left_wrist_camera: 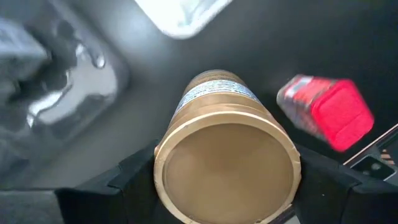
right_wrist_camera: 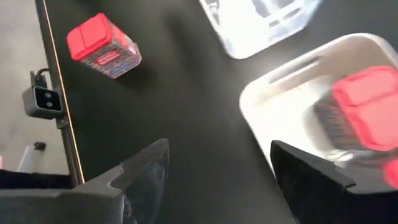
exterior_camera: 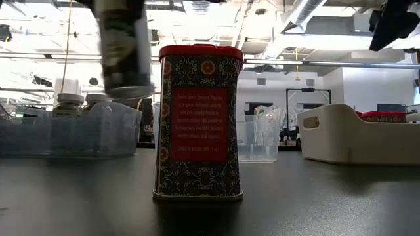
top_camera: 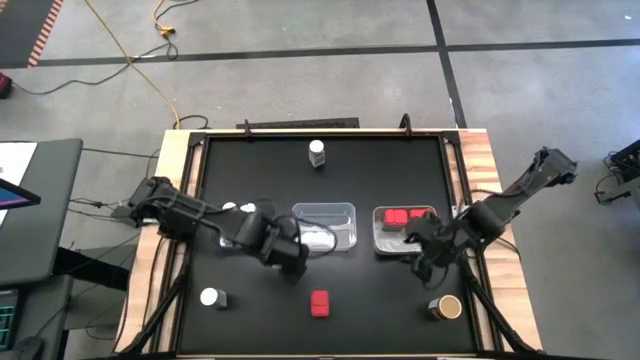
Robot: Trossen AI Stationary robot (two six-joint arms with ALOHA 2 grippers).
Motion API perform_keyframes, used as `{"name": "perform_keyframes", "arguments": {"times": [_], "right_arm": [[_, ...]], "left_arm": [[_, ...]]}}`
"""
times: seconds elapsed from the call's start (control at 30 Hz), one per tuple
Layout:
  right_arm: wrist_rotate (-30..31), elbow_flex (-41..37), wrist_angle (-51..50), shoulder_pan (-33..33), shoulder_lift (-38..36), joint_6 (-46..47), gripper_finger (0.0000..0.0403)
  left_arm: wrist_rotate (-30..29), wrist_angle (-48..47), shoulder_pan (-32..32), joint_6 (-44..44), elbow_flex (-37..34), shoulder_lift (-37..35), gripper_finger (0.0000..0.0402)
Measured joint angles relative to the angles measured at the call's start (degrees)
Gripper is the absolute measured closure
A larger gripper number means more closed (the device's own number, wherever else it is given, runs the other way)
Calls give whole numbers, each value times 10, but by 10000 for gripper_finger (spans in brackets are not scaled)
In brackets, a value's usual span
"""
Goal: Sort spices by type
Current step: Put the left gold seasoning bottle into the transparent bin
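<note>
1. A jar with a tan-orange round top (left_wrist_camera: 227, 168) is held in the left gripper (top_camera: 285, 250), clear of the table near its middle. The fingers are clamped on the jar's sides just below the cap.
2. The jar is judged rigid, light and smooth-walled. A grip across the cylindrical body is judged suitable; slip is possible if the grip sits too near the cap rim.
3. A red packet (top_camera: 319, 302) stands upright on the table (top_camera: 250, 180) near the front edge, just in front of the held jar. It is flat-sided and stiff, and is best taken across its narrow faces; tipping is judged likely if it is nudged near the top.
4. More red packets (top_camera: 405, 215) lie in the white tray (top_camera: 381, 244) right of centre. A clear tray (top_camera: 340, 207) sits just beside the left gripper.
5. A white-capped jar (top_camera: 317, 152) stands alone near the far edge; another (top_camera: 212, 297) stands at the front left. A second tan-topped jar (top_camera: 447, 306) stands at the front right corner.
6. The right gripper (top_camera: 428, 252) hovers at the front edge of the white tray. Its fingers stand apart and nothing is held.
7. Open room is found across the far half of the table. The strip between the trays and the front edge is crowded by both arms and the standing packet.
</note>
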Motion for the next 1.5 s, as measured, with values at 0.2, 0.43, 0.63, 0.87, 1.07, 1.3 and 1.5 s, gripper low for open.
{"name": "perform_keyframes", "arguments": {"times": [0.2, 0.43, 0.63, 0.87, 1.07, 1.3, 1.5], "right_arm": [[20, 0, -72, 0, -89, -38, 97], [66, -1, -164, 0, -192, -92, 97], [121, -40, -156, 0, -260, -94, 97], [123, -106, -106, 0, -286, -104, 97], [123, -134, -96, 0, -280, -113, 97], [123, -144, -96, 0, -284, -119, 97], [123, -146, -85, 0, -284, -123, 97]], "left_arm": [[0, 0, 46, 38, 19, 0, 124], [-16, 19, 77, -30, 22, -1, 124], [-50, 108, 111, -82, 22, -1, 124], [-49, 145, 162, -112, 21, 17, 124], [-26, 201, 179, -128, 24, 39, 124], [-2, 173, 191, -119, 77, 82, 124], [7, 45, 212, -109, 139, 101, 124]]}}
